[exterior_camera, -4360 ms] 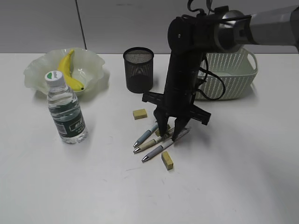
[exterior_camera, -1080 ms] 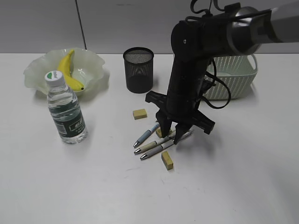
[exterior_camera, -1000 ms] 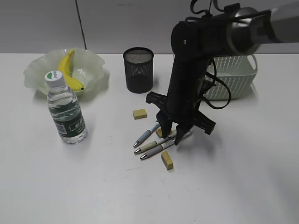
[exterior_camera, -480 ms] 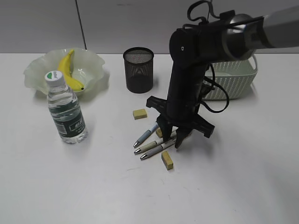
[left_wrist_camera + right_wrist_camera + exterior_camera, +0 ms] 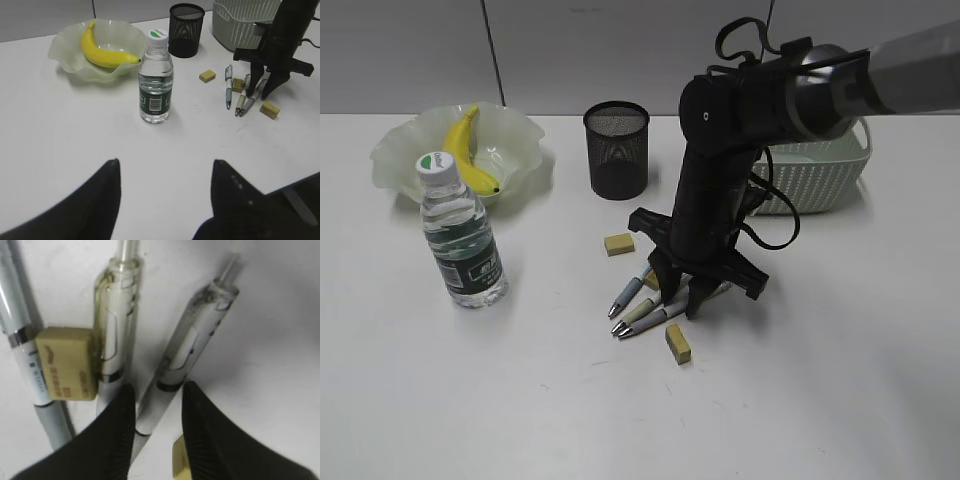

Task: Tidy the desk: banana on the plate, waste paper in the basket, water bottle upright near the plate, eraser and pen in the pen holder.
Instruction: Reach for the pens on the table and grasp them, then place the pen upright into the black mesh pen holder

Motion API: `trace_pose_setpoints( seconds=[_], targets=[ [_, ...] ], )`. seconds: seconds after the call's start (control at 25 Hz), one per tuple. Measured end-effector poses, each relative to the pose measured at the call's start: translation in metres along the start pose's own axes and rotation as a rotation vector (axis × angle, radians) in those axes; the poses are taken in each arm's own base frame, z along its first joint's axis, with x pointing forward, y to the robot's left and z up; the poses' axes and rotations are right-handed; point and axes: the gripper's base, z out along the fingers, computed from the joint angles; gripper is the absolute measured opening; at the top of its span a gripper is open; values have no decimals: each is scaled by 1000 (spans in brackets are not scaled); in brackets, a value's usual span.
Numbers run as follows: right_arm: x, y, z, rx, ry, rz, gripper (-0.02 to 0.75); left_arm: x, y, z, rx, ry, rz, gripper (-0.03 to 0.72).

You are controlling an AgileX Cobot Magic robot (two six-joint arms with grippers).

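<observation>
My right gripper [image 5: 680, 300] stands fingers-down over three pens [image 5: 642, 314] on the white desk [image 5: 520, 400]. In the right wrist view its fingers straddle one clear pen [image 5: 190, 350]; the left one touches it and a gap shows at the right one. An eraser [image 5: 65, 370] lies against the neighbouring pen [image 5: 116, 325]. Two more erasers [image 5: 619, 244] [image 5: 678, 342] lie nearby. The banana [image 5: 468, 150] lies in the plate [image 5: 400, 160]. The water bottle [image 5: 462, 235] stands upright before the plate. The pen holder [image 5: 617, 150] stands behind the pens. My left gripper [image 5: 165, 165] is open and empty. The waste paper is out of view.
The sage-green basket [image 5: 820, 165] stands at the back right, behind my right arm [image 5: 720, 170]. The desk's front half is bare white surface. A grey wall runs along the far edge.
My right gripper has moved lower and slightly left onto the pens, and its fingers have stayed about as wide open. The pens have shifted a little. Everything else is unmoved.
</observation>
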Motion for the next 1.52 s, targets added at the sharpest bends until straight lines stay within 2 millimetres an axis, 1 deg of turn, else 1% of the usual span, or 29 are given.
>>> trace_pose_setpoints(
  seconds=[0.28,0.36,0.44,0.52,0.64,0.84,0.96,1.12,1.2,1.32,1.4,1.52],
  targets=[
    [-2,0,1,4,-22,-13,268,0,0,0,0,0,0,430],
    [-3,-1,6,16,-18,-10,268,0,0,0,0,0,0,430],
    [-3,-1,6,15,-20,-11,263,0,0,0,0,0,0,430],
    [-3,-1,6,19,-24,-14,223,0,0,0,0,0,0,430],
    [-3,-1,6,15,-26,-13,110,0,0,0,0,0,0,430],
    [-6,-3,0,45,-63,-51,111,0,0,0,0,0,0,430],
    [-8,-4,-17,43,-115,-71,111,0,0,0,0,0,0,430],
    [-9,-1,-55,-45,-198,-99,111,0,0,0,0,0,0,430],
    [-9,3,-76,-136,-261,-125,111,0,0,0,0,0,0,430],
    [-11,15,-112,-343,-388,-207,111,0,0,0,0,0,0,430],
    [-13,25,-134,-490,-509,-304,111,0,0,0,0,0,0,430],
    [-15,42,-161,-671,-720,-506,111,0,0,0,0,0,0,430]
  ],
)
